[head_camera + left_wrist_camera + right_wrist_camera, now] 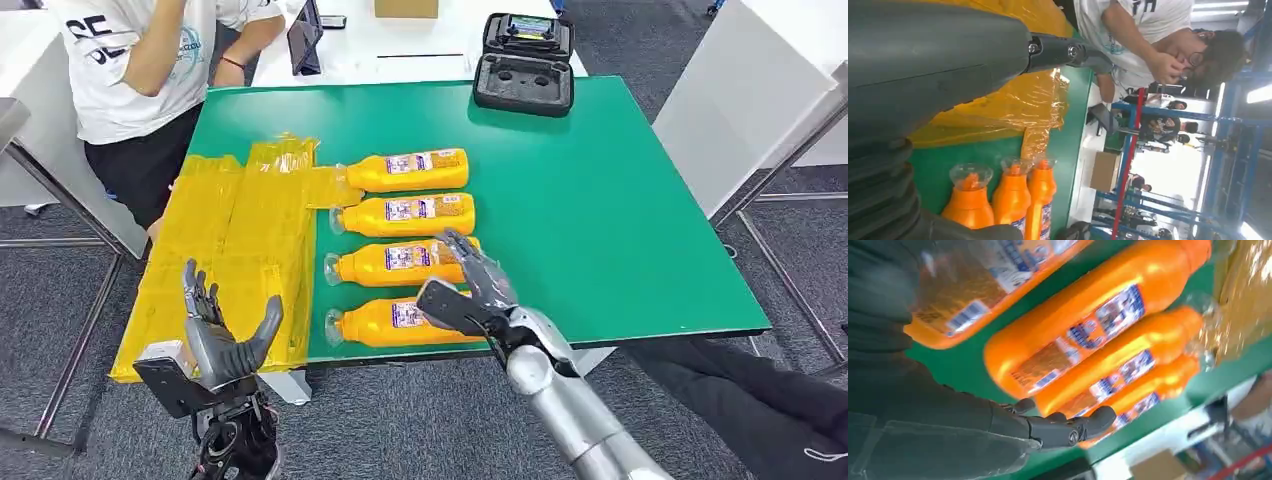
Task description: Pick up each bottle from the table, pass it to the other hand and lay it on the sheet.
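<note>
1. Bottles (405, 213), four, lie side by side on the green table (620, 200), necks toward the yellow sheet (230, 240).
2. Right hand (470, 290) is spread over the nearest bottles, empty.
3. Left hand (225, 335) is spread, empty, beside the sheet.

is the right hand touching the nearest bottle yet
Cannot tell. In the head view the right hand overlaps the nearest bottle, hiding any gap. The right wrist view shows open fingers beside the bottles, contact unclear.
</note>
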Controlling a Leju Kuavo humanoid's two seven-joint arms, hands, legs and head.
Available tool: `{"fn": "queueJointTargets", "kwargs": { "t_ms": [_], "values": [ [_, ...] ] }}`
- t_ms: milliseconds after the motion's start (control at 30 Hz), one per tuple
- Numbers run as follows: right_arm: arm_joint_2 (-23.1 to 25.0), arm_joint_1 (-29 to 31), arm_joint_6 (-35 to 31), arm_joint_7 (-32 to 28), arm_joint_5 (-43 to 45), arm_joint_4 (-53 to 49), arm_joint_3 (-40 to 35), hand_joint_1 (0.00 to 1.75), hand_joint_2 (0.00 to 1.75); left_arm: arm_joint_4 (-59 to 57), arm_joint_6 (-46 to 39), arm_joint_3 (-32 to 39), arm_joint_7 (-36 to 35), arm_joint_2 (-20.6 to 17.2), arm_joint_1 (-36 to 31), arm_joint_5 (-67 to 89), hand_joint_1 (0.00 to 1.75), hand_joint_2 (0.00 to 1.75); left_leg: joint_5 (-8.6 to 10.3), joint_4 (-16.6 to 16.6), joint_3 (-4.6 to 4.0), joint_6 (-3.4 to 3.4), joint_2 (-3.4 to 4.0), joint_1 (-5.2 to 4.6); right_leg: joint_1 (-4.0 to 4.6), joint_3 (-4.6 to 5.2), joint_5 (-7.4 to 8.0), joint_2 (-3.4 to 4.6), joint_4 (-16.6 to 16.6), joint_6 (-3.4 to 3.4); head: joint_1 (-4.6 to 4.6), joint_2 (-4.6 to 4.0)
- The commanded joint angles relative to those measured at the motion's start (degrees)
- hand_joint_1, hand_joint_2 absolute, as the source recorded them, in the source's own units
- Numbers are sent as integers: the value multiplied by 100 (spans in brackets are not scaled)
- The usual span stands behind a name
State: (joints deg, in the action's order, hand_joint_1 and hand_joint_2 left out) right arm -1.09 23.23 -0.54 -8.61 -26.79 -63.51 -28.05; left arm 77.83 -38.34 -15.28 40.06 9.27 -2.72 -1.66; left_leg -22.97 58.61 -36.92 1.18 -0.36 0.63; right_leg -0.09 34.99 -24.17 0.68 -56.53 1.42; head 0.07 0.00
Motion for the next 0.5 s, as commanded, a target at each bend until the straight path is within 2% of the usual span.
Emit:
{"fn": "queueJointTargets", "kwargs": {
  "t_ms": [33,333,500],
  "values": [
    [-168,1025,905,153,734,902,-767,0,175,-635,87,98,-6,-116,-430,-94,0,175,-11,-7,33,-2,17,-5,-4,-27,-8,8,5,0,0,0],
    [-557,1331,1586,280,1221,783,-1357,0,175,-590,-2,82,-6,-155,-448,-169,0,175,-11,-6,32,-2,3,-4,-3,-31,-10,-6,4,0,2,0],
    [-552,1421,1514,296,1233,789,-1464,0,175,-493,-64,134,-6,-156,-391,-180,0,175,-12,-6,35,-3,3,-5,-2,-34,-11,-7,4,-2,2,0]
  ]
}}
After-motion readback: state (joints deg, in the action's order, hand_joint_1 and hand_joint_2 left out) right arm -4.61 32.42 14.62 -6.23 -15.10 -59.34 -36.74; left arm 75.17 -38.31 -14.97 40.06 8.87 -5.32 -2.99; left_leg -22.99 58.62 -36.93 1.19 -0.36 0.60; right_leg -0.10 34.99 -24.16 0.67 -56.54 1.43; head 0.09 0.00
